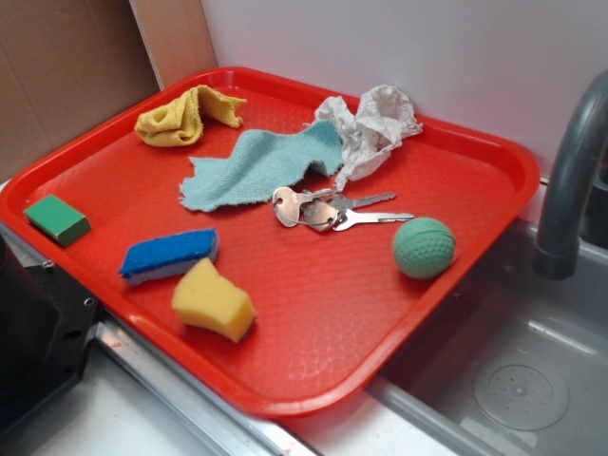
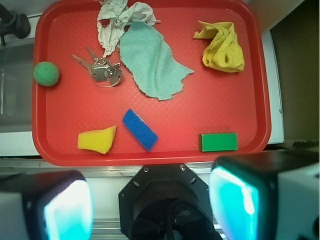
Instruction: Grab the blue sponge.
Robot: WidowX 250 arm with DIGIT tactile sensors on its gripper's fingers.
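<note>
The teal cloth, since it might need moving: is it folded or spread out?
Mostly spread: the teal cloth lies flat on the red tray, its edges rumpled.

Even, bright light with soft shadows; the tool's fingers (image 2: 235,200) loom blurred and glowing in the wrist view.

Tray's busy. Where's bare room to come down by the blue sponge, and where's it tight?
Bare tray between the blue sponge and green block, also below the teal cloth, and between the green ball and yellow sponge. Tight on the yellow sponge's side; keys, cloth and crumpled paper towel crowd the far end.
</note>
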